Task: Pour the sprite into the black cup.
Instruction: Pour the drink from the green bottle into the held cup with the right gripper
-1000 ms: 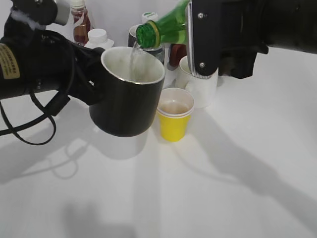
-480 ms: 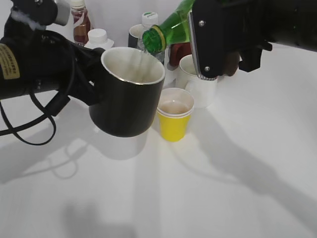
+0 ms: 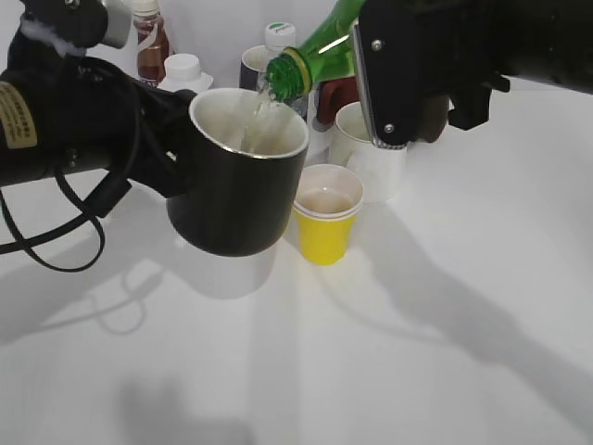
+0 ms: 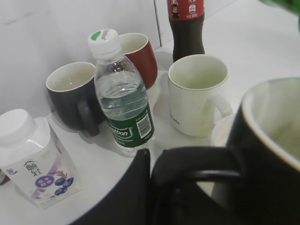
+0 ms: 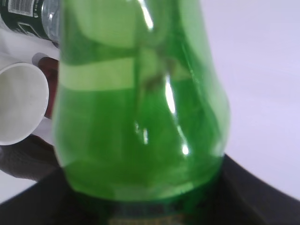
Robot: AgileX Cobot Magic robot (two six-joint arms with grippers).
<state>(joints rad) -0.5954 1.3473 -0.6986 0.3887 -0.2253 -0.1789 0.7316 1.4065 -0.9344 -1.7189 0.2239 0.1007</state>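
My left gripper (image 3: 171,148) is shut on the handle of the black cup (image 3: 243,190) and holds it above the table, tilted a little. The cup also shows at the right of the left wrist view (image 4: 269,154). My right gripper (image 3: 389,83) is shut on the sprite bottle (image 3: 315,51), tilted neck-down to the left with its open mouth over the cup's rim. A clear stream runs from the mouth into the cup. The green bottle fills the right wrist view (image 5: 140,108).
A yellow paper cup (image 3: 326,215) stands right under the bottle, with a white mug (image 3: 371,153) behind it. Further back stand a water bottle (image 4: 123,105), a dark mug (image 4: 75,96), a dark red mug (image 4: 140,56), a cola bottle (image 4: 186,26) and a milk carton (image 4: 33,159).
The sprite bottle lifted and swung slightly right, then tipped back; liquid streams into the cup again. The black cup has stayed in place.
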